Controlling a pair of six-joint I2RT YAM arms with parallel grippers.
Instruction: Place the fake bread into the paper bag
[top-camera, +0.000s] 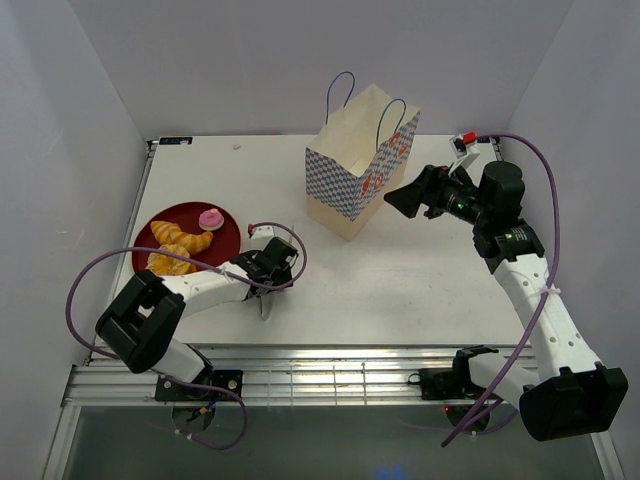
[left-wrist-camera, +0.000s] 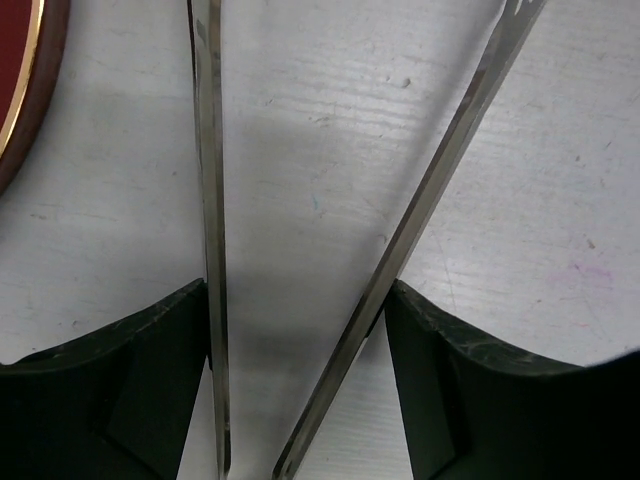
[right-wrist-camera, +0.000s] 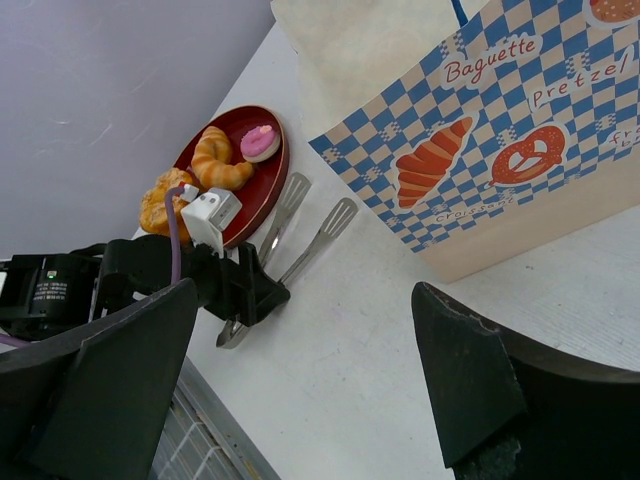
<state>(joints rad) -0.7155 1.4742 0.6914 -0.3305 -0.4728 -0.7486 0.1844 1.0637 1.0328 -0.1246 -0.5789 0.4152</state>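
Note:
The fake bread lies on a dark-red plate at the left: a croissant, a pink-topped cake and a bun. Just right of the plate, my left gripper is low over the table. Its fingers press on the outer sides of both arms of the silver tongs. The paper bag stands upright at the back centre. To the right of the bag, my right gripper hangs open and empty, facing it. The right wrist view shows the croissant, the cake and the tongs.
The plate's rim shows at the left edge of the left wrist view. The bag's checked side fills the upper right of the right wrist view. A metal rail runs along the table's near edge.

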